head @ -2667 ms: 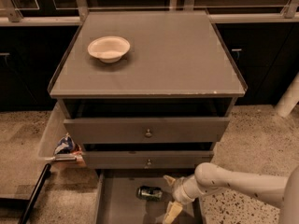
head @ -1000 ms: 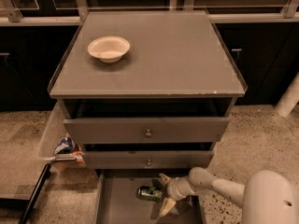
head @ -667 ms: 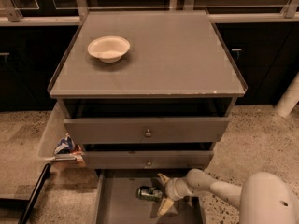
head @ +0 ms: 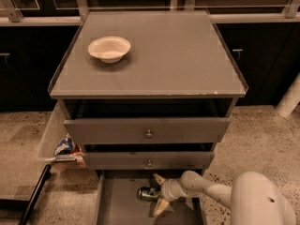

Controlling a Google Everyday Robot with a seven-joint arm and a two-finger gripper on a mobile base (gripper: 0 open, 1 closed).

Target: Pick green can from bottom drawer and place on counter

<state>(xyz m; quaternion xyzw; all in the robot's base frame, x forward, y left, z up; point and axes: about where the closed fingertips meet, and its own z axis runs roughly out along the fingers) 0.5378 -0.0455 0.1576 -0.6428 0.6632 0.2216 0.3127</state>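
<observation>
Jaws wide apart, gripping nothing: one pale finger [head: 158, 178] angled up toward the cabinet, the other down toward the drawer's front. Gripper [head: 156, 194] low inside the bottom drawer [head: 119, 205], reaching in from the right on the white arm [head: 211, 193]. Green can [head: 145, 194] on its side on the drawer floor, right at the mouth of the jaws and seemingly between the two fingers; no telling whether either pad touches it. Long axis roughly left to right, in line with the reach, so a close would fall across the round body. Probably calls for only a slight push further left before the squeeze. Above, two upper drawers, then the counter [head: 178, 50], with a white bowl [head: 109, 48] at its left rear.
</observation>
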